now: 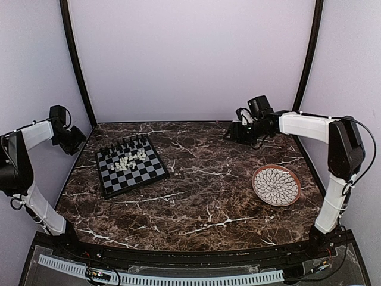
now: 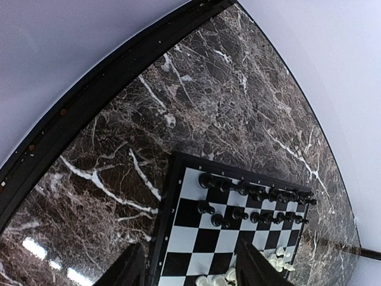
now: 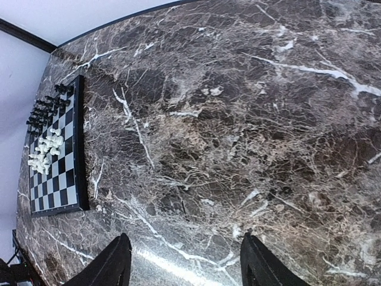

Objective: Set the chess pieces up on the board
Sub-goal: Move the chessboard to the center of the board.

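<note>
The board (image 1: 132,166) lies left of centre on the marble table. Black chessmen (image 1: 126,145) stand in two rows along its far edge. Cream-white chessmen (image 1: 132,159) lie in a loose heap near its middle. In the left wrist view the board (image 2: 196,235), the black rows (image 2: 256,202) and some white pieces (image 2: 277,259) show. In the right wrist view the board (image 3: 56,155) is far left. My left gripper (image 1: 76,140) is open, raised left of the board; it also shows in its wrist view (image 2: 193,271). My right gripper (image 1: 229,134) is open and empty over the back of the table, just right of centre, as its wrist view (image 3: 186,262) shows.
A round white petal-patterned plate (image 1: 276,185) with a brown rim lies at the right, holding nothing. Black frame posts (image 1: 77,65) stand at both back corners against pale walls. The marble top (image 1: 208,190) runs between board and plate.
</note>
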`<action>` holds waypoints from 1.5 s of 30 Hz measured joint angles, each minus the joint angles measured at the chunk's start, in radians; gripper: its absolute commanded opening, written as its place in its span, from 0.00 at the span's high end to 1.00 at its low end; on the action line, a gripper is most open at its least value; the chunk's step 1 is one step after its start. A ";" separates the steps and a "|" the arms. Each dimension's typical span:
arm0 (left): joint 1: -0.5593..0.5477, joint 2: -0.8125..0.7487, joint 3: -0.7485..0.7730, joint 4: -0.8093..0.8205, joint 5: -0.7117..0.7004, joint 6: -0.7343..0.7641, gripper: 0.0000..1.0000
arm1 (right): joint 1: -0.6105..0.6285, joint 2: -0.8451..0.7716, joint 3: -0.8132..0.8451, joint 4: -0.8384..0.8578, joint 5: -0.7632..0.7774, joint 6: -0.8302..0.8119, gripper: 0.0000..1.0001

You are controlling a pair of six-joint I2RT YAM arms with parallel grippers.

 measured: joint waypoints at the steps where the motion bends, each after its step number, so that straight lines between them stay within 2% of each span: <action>1: 0.010 0.023 0.008 0.009 0.010 0.000 0.46 | 0.004 0.009 0.006 0.001 -0.009 -0.001 0.39; 10: 0.031 0.226 0.100 0.093 0.093 0.008 0.50 | 0.049 0.142 0.095 0.019 -0.122 0.003 0.46; 18: 0.049 0.396 0.216 0.135 0.137 0.017 0.59 | 0.130 0.317 0.241 0.014 -0.196 0.021 0.51; 23: 0.052 0.484 0.298 0.148 0.140 0.023 0.62 | 0.181 0.357 0.268 0.016 -0.225 0.033 0.52; 28: 0.053 0.554 0.361 0.152 0.141 0.029 0.67 | 0.222 0.381 0.268 0.016 -0.248 0.050 0.48; 39: 0.050 0.595 0.364 0.153 0.174 0.049 0.82 | 0.241 0.393 0.268 0.016 -0.275 0.070 0.47; 45: 0.021 0.586 0.304 0.167 0.180 0.089 0.86 | 0.241 0.393 0.261 0.016 -0.274 0.070 0.47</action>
